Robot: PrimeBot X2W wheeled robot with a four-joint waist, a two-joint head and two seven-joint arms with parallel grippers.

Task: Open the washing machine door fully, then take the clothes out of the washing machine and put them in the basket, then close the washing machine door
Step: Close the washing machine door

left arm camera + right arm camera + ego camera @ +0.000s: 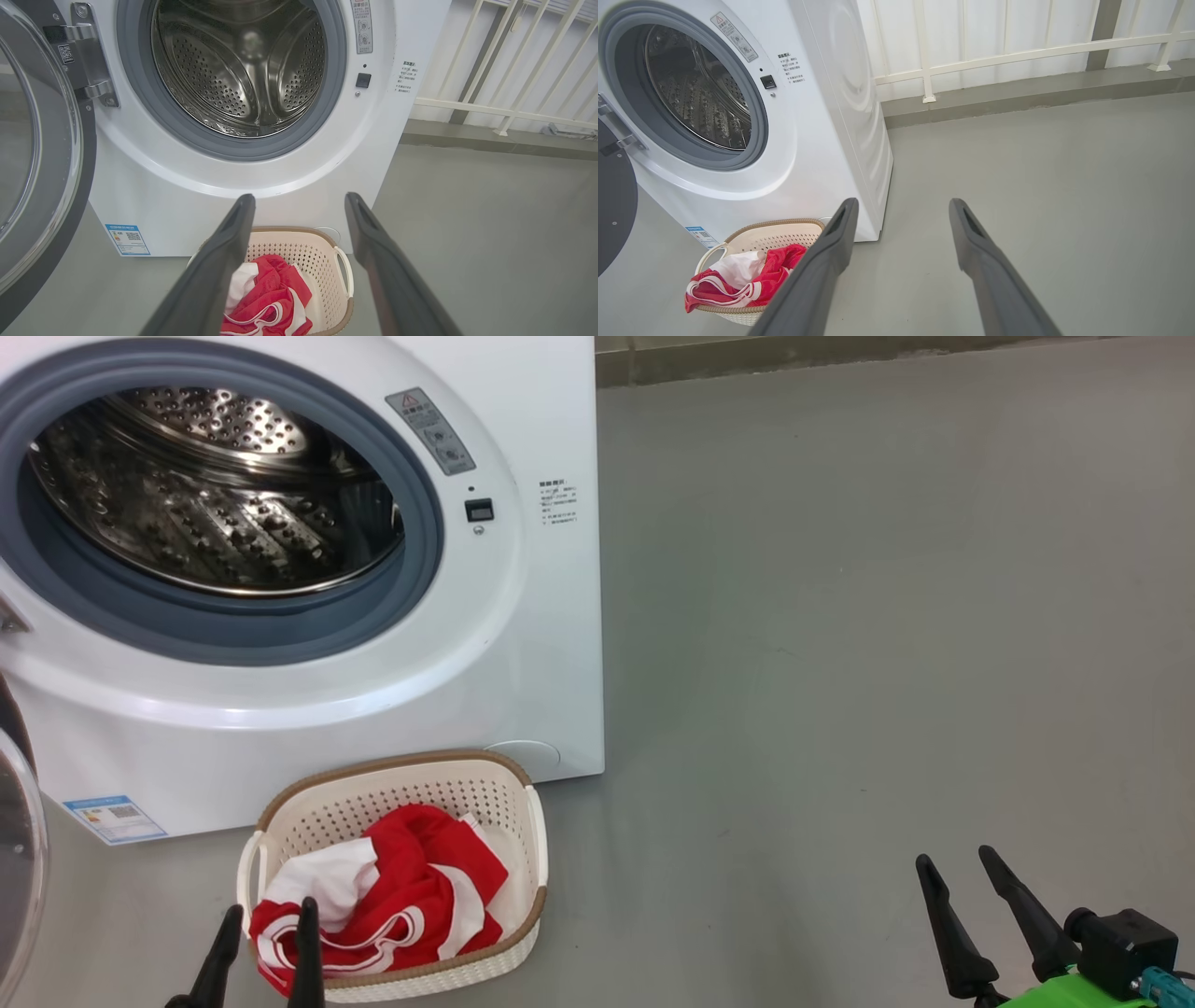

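Looking down from the head: the washing machine [523, 644] gapes, drum [215, 495] bare. The clothes [411, 887] are heaped in the basket [392, 767], parked just under the opening, probably for a short drop. Left gripper [269, 907] hovers over it, and right gripper [954, 856] sits well aside above the floor [840, 616]. Both have jaws apart, holding nothing. Left wrist adds the hinge [84, 60] and the washing machine door [70, 154] swung wide, so loading looks like what's next. Right wrist adds the side panel [850, 93] and a white railing [924, 46] behind.
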